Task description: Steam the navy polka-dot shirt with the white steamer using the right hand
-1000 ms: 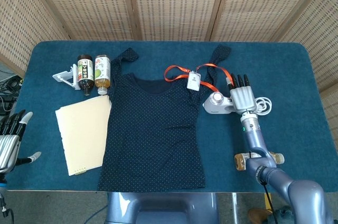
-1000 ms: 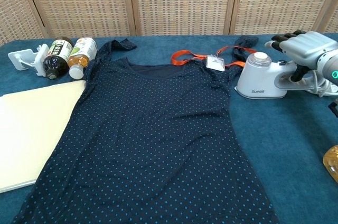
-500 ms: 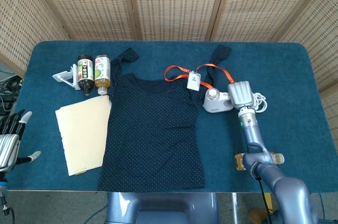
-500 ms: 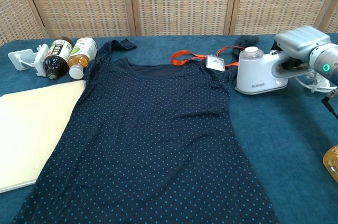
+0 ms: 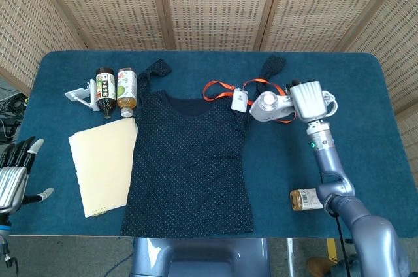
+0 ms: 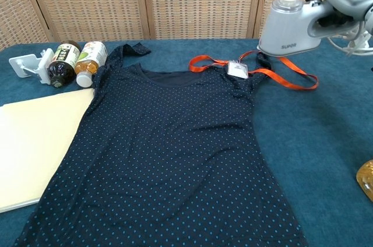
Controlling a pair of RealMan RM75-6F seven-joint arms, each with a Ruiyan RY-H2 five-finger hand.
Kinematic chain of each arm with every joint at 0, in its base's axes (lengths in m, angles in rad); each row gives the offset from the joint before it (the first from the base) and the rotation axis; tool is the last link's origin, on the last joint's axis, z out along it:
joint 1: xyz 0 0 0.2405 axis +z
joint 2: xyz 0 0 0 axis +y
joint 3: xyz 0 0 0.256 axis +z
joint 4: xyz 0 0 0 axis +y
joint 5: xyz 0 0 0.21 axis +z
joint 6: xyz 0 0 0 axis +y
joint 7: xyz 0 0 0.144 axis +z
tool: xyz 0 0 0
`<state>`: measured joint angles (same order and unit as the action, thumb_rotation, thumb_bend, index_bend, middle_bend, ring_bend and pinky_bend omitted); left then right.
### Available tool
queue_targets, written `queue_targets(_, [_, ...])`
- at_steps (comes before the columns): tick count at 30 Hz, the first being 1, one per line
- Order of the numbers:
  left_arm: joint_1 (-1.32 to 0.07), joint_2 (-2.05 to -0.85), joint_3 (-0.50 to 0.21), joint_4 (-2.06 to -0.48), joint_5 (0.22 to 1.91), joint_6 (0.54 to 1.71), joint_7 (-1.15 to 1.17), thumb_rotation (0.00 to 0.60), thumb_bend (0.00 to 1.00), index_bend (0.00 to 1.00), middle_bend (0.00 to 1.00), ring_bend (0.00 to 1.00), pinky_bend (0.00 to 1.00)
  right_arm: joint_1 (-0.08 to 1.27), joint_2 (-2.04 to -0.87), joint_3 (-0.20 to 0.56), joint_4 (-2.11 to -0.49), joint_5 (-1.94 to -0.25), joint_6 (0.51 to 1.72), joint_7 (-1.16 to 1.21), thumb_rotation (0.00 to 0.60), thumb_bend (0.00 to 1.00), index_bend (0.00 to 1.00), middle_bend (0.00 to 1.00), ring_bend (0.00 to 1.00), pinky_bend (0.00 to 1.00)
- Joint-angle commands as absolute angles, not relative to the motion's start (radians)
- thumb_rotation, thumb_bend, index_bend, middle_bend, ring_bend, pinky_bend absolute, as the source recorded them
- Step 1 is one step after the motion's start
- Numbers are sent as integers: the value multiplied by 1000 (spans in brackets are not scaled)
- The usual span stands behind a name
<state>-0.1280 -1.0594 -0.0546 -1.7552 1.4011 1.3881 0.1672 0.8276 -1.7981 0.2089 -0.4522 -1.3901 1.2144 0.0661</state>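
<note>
Now the white steamer (image 6: 289, 24) is gripped by its handle in the right hand (image 5: 309, 99) and is held clear of the table, up over the far right side, beyond the shirt's right shoulder. Fingers are wrapped round the handle; how tightly cannot be told. The cord (image 6: 352, 42) is seen trailing behind the hand.

Step in hand, as judged: pick-up done, steamer raised, carry toward the garment not yet made. No steaming pass is under way.

The navy polka-dot shirt (image 5: 189, 159) is spread flat at mid-table, neck toward the far edge, hem at the near edge. It lies to the left of and nearer than the steamer, apart from it. An orange lanyard (image 6: 256, 67) with its white badge (image 5: 240, 100) is draped across the shirt's right shoulder, directly beneath the steamer's likely route.

Next move, as judged: the steamer is to be swung left and lowered, soleplate facing the cloth, then drawn along the body. The lanyard may be snagged or dragged.

The left hand (image 5: 13, 176) is seen empty, fingers apart, off the table's near-left corner.
</note>
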Motion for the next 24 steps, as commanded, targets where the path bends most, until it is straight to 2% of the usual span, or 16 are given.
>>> queue_targets(1, [-128, -1056, -53, -1756, 1404, 1388, 159, 600, 0, 0, 0, 0, 0, 855, -1764, 216, -588, -1428, 1281, 72, 600, 1000, 873, 706, 804, 1000])
queue_targets(5, [-129, -1051, -53, -1752, 1399, 1382, 143, 600, 0, 0, 0, 0, 0, 872, -1787, 212, -728, -1441, 1290, -33, 600, 1000, 867, 706, 805, 1000])
queue_targets(10, [-133, -1047, -52, -1751, 1390, 1368, 129, 600, 0, 0, 0, 0, 0, 900, -1849, 182, -823, -1464, 1246, -132, 600, 1000, 866, 706, 804, 1000])
queue_targets(16, [-132, -1036, -53, -1741, 1383, 1364, 92, 600, 0, 0, 0, 0, 0, 936, -1944, 143, -846, -1487, 1166, -241, 600, 1000, 852, 706, 804, 1000])
queue_targets(24, [-138, -1033, -53, -1734, 1376, 1350, 81, 600, 0, 0, 0, 0, 0, 939, -2034, 79, -840, -1537, 1130, -258, 600, 1000, 850, 705, 804, 1000])
